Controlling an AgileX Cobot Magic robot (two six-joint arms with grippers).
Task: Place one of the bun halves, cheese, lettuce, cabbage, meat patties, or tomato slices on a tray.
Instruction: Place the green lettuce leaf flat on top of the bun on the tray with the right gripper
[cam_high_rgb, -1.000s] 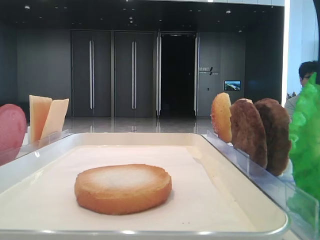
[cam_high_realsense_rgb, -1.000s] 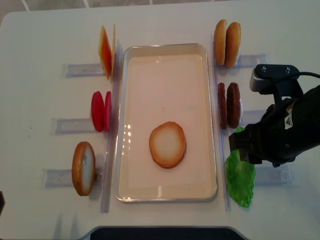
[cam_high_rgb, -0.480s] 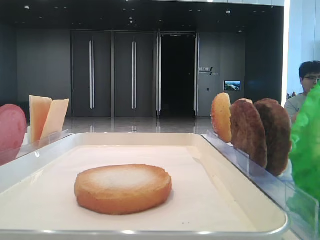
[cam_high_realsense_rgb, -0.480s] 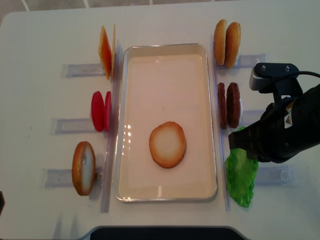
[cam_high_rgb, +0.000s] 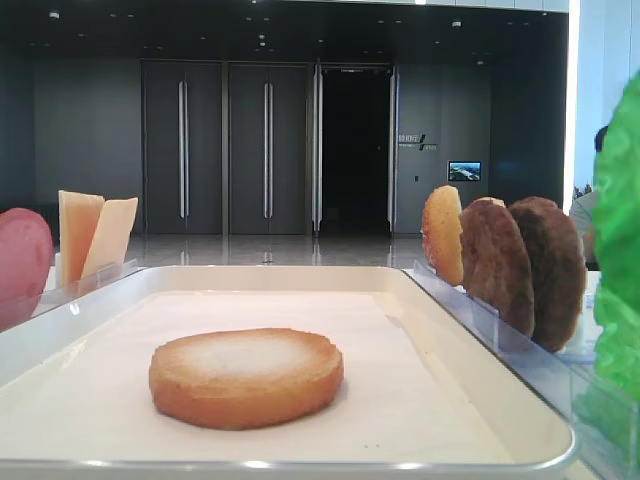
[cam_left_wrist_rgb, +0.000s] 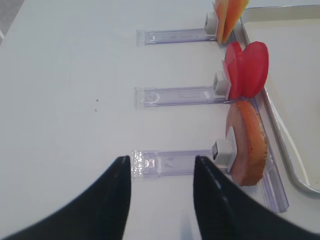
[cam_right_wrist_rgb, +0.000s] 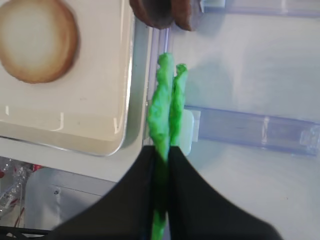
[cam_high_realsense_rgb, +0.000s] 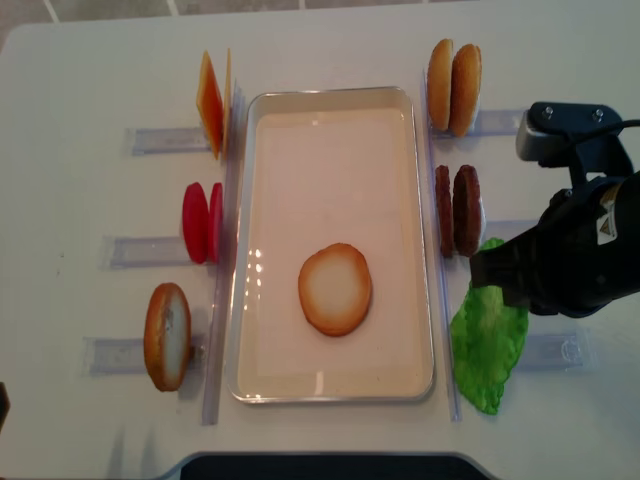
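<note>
Your right gripper (cam_right_wrist_rgb: 161, 165) is pinched on the lettuce (cam_right_wrist_rgb: 161, 107) edge-on (second leaf behind it), beside the tray (cam_high_realsense_rgb: 432, 300), since leaves stand in a rack; left gripper (cam_left_wrist_rgb: 161, 170) idles, jaws apart.

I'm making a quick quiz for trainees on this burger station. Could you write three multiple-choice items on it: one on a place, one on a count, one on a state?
1. Where does the bun half inside the tray lie?
A. on the liner, in the near half
B. leaning on the far rim
C. on top of a cheese slice

2. How many meat patties stand in their rack?
A. one
B. two
C. four

3. What is the right gripper doing?
A. hanging open over the tray
B. shut on the lettuce
C. shut on a tomato slice

Answers: 1 A, the overhead view shows it flat, nearer the front rim. 2 B, two dark discs stand side by side. 3 B, the right wrist view shows green leaf pinched between the fingers.
</note>
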